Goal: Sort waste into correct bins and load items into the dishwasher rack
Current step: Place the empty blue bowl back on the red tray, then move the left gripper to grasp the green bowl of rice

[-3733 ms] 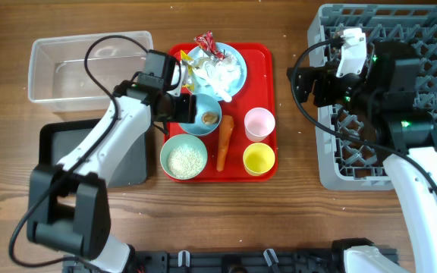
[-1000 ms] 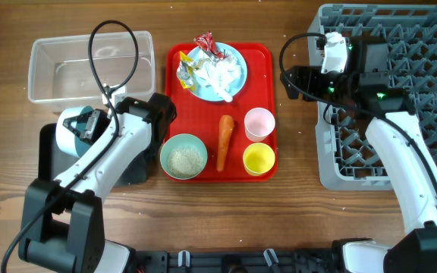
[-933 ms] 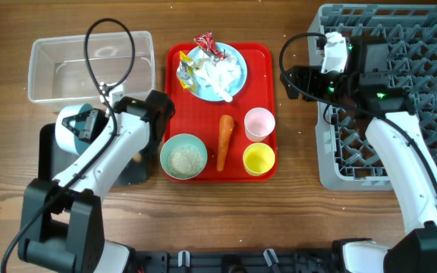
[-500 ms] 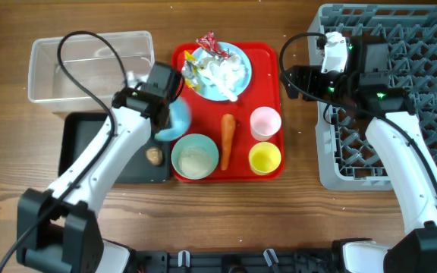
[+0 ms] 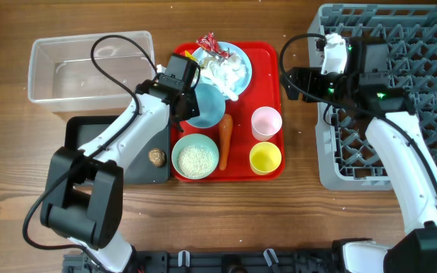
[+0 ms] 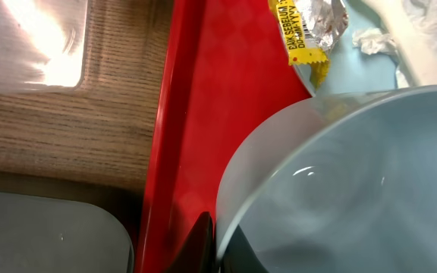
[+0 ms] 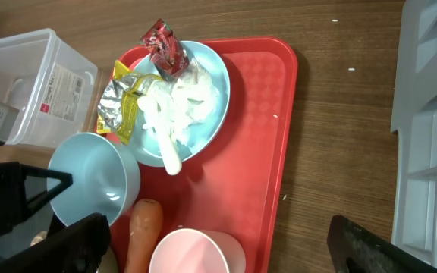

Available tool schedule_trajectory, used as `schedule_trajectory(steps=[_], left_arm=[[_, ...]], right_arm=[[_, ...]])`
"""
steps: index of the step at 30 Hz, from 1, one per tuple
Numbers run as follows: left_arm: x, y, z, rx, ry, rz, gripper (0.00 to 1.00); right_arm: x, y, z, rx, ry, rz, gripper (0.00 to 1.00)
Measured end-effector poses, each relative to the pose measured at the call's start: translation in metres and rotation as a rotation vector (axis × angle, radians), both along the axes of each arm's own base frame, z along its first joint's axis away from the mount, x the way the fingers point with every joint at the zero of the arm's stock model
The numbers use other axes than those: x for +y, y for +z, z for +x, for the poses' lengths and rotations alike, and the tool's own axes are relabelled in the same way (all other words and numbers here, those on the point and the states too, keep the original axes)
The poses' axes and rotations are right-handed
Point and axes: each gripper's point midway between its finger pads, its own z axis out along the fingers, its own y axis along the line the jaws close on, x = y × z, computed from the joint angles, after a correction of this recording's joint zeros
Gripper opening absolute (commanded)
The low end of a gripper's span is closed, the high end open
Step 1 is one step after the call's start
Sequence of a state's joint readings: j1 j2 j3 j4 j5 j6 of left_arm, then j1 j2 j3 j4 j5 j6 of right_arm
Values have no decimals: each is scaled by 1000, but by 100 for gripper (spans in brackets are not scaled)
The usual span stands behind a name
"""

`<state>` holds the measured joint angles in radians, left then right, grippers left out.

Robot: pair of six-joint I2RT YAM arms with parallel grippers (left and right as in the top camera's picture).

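Observation:
My left gripper (image 5: 183,97) is shut on the rim of an empty light blue bowl (image 5: 205,106), held over the red tray (image 5: 273,61); the wrist view shows its fingers pinching the rim of the bowl (image 6: 340,189). The brown lump (image 5: 155,157) lies in the black tray (image 5: 89,140). On the plate (image 5: 237,57) sit wrappers (image 5: 205,43), tissue and the white spoon (image 7: 161,144). The carrot (image 5: 224,142), rice bowl (image 5: 196,158), pink cup (image 5: 266,121) and yellow cup (image 5: 265,158) stand on the red tray. My right gripper (image 5: 293,80) hangs open, holding nothing, at the left edge of the rack (image 5: 400,91).
The clear tub (image 5: 89,68) stands at the back left, just behind the black tray. Bare wooden table shows between the red tray and the rack, and along the front edge.
My left arm has swung the bowl from the black tray to the red tray, next to the plate. The brown lump now lies in the black tray. The right arm is still.

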<state>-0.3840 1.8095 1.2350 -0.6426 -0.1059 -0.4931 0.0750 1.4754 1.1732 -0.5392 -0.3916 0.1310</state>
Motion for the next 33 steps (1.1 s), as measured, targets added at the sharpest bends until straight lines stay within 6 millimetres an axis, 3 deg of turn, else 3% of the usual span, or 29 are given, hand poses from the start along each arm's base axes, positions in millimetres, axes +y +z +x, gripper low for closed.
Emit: schedule_trajectory(steps=[1,3,4,5,7,10,14,19,22,28,33], left_arm=[[0,0,1,-4,3,-3,8],[2,0,1,-1,13,-4,46],[5,0,0,7,18,0,55],[8,-2,-3,21,26,4,78],[13,-5,-11,60,33,18,87],[23,-9,-26,129,50,37,87],[58,-8,-42,218,128,58,84],[68,-5,-52,246,80,78,82],[83,-19,-69,309,52,99,82],[127,-58,-83,314,119,75,84],[151,-61,-82,266,133,40,85]], right_arm=[[0,0,0,0,0,0,94],[0,0,0,0,0,0,94],[0,0,0,1,0,0,94],[0,0,0,0,0,0,94],[0,0,0,1,0,0,94],[0,0,0,2,0,0,94],[0,0,0,3,0,0,94],[0,-2,-2,13,0,-1,94],[0,-3,-3,18,0,-1,94],[0,-3,-3,18,-1,-1,94],[0,-3,-3,19,0,-2,94]])
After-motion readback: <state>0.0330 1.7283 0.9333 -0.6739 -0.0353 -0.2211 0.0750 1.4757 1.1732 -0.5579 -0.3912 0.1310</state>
